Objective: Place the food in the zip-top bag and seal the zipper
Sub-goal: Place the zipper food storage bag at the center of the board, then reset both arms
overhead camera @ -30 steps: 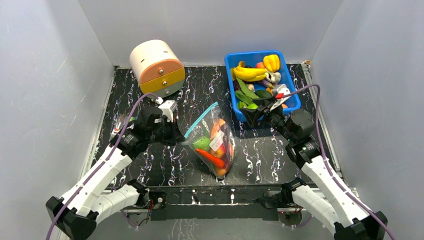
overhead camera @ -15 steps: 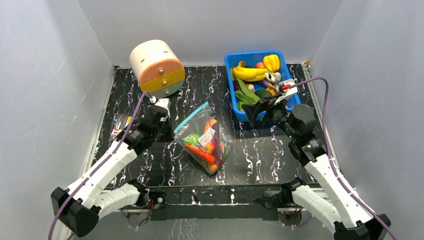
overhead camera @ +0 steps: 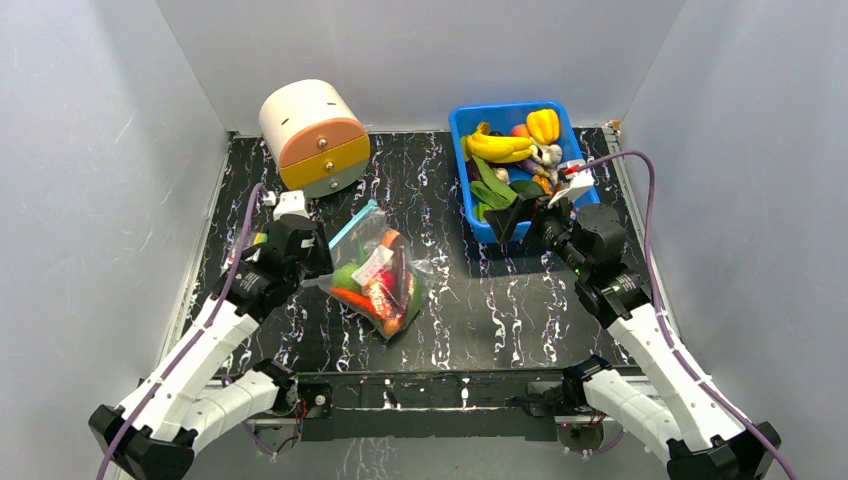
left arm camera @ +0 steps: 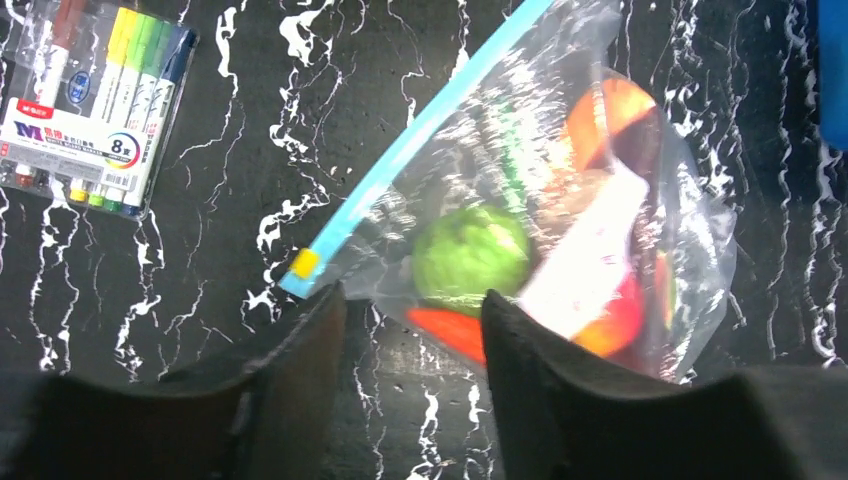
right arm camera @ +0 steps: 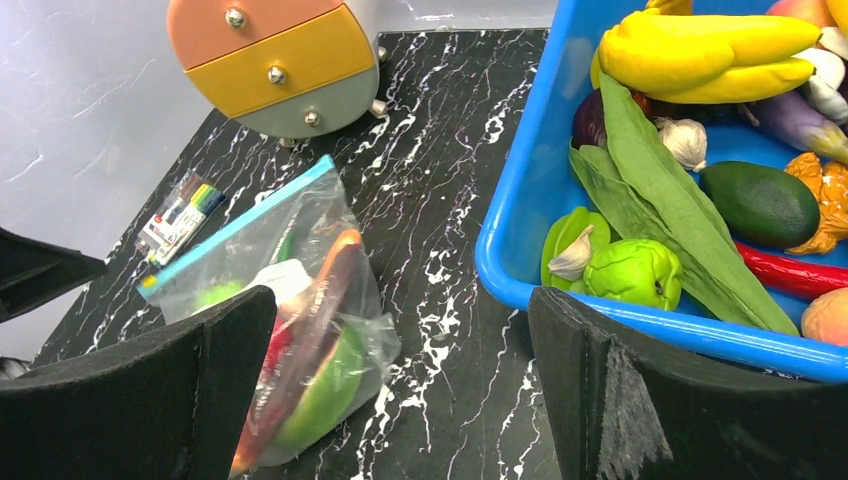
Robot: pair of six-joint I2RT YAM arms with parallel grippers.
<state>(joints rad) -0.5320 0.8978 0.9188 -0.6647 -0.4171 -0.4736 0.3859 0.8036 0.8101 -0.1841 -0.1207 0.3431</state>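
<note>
Your left gripper (left arm camera: 412, 295) has its fingers spread, with the near corner of the bag (overhead camera: 380, 282) just beyond the tips and nothing pinched. The bag lies on the table (overhead camera: 500, 300), left of centre, holding green, red and orange toy food (left arm camera: 470, 255). Its blue zipper (left arm camera: 420, 130) runs straight along one edge. Your right gripper (right arm camera: 400, 295) hangs wide open, empty, near the blue bin (right arm camera: 520, 200), which holds bananas (right arm camera: 700, 50) and other pieces
</note>
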